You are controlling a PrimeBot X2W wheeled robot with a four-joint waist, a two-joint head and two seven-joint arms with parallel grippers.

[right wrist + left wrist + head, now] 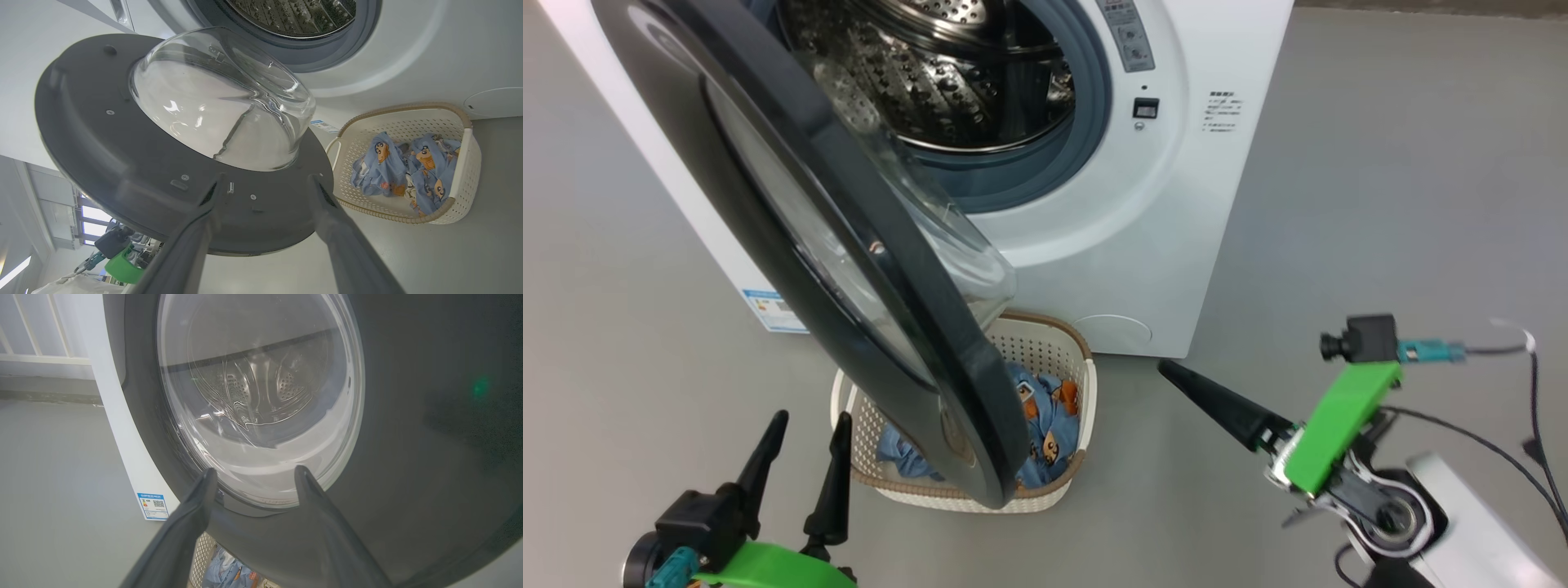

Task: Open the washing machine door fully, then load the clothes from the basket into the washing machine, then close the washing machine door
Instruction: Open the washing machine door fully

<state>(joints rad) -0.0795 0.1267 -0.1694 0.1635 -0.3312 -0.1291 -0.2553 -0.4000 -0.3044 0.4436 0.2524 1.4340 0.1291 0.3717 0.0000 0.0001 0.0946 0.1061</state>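
Glossy black-ringed glass washing machine door [907, 310] hangs half-open over the cream perforated basket [1086, 359] of blue cartoon-print clothes [1045, 425]; left gripper [810, 420] and right gripper [266, 179], both spread empty, should swing it wider.

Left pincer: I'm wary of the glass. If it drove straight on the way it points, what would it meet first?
Most likely the washing machine door, on its outer face: the left pincer aims at the lower edge of the glass window. Depth is unclear.
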